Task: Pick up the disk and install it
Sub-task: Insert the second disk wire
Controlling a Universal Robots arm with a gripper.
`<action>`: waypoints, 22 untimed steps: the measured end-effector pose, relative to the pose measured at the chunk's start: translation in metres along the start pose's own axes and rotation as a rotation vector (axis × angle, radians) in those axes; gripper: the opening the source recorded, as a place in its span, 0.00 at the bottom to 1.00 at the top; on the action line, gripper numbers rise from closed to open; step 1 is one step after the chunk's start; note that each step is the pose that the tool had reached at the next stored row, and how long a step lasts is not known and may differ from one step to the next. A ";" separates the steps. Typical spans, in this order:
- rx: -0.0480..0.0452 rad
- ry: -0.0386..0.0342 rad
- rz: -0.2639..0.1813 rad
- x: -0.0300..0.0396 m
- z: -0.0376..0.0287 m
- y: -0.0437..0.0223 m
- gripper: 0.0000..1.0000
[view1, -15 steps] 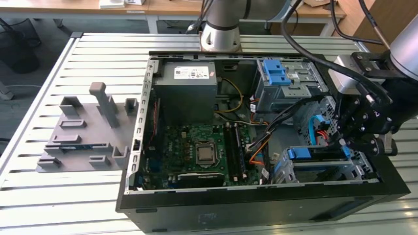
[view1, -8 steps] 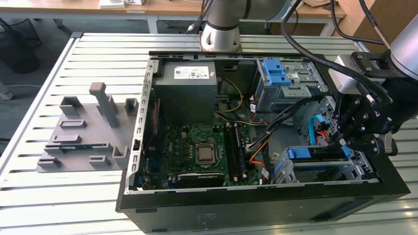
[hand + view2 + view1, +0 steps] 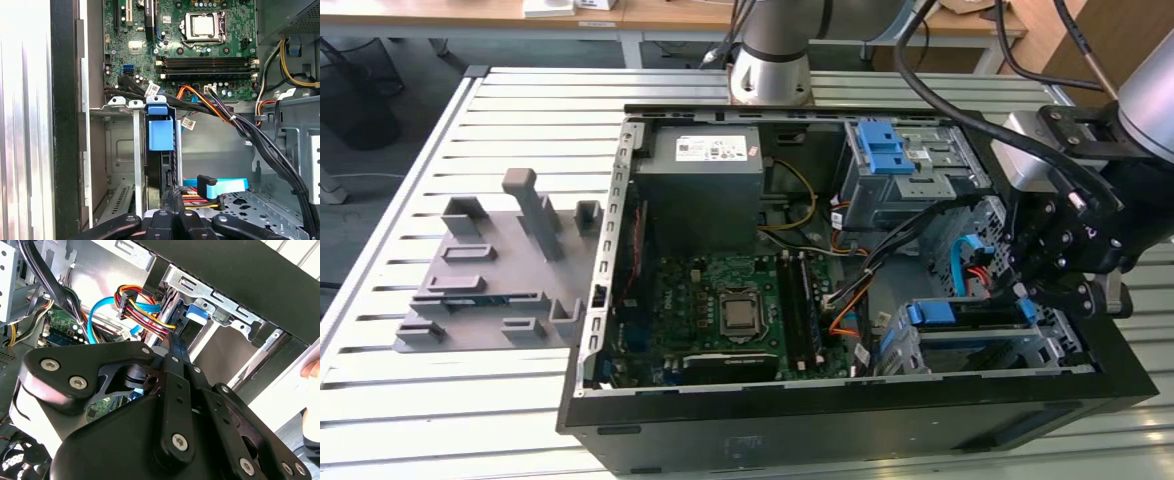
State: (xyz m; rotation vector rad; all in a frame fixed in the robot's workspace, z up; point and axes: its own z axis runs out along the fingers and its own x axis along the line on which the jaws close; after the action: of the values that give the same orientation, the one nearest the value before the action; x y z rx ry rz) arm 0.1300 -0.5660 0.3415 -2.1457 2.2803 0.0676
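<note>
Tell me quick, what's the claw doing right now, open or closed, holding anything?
Claw: closed, fingertips together at the edge of the disk standing in its bay; whether it grips anything cannot be told.

A pale grey tabletop (image 3: 520,110) made of long slats running side to side carries 2 things. An open black computer case (image 3: 827,420) lies flat on it toward the exterior view's right, its side panel off and its inside facing up. Right beside it, toward the exterior view's left, sits a grey plastic holder (image 3: 487,270) with several upright posts and low blocks on a flat base.
</note>
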 end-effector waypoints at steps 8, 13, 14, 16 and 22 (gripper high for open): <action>0.0066 -0.0004 0.000 0.0004 0.0001 0.0060 0.11; 0.0072 -0.0004 0.000 0.0003 -0.0029 0.0066 0.11; 0.0072 -0.0004 0.000 0.0002 -0.0052 0.0067 0.11; 0.0072 -0.0004 0.000 -0.0001 -0.0105 0.0068 0.11; 0.0072 -0.0004 0.000 0.0001 -0.0128 0.0119 0.11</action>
State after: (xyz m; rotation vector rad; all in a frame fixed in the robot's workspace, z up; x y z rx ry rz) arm 0.1183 -0.5659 0.3545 -2.1425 2.2764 0.0596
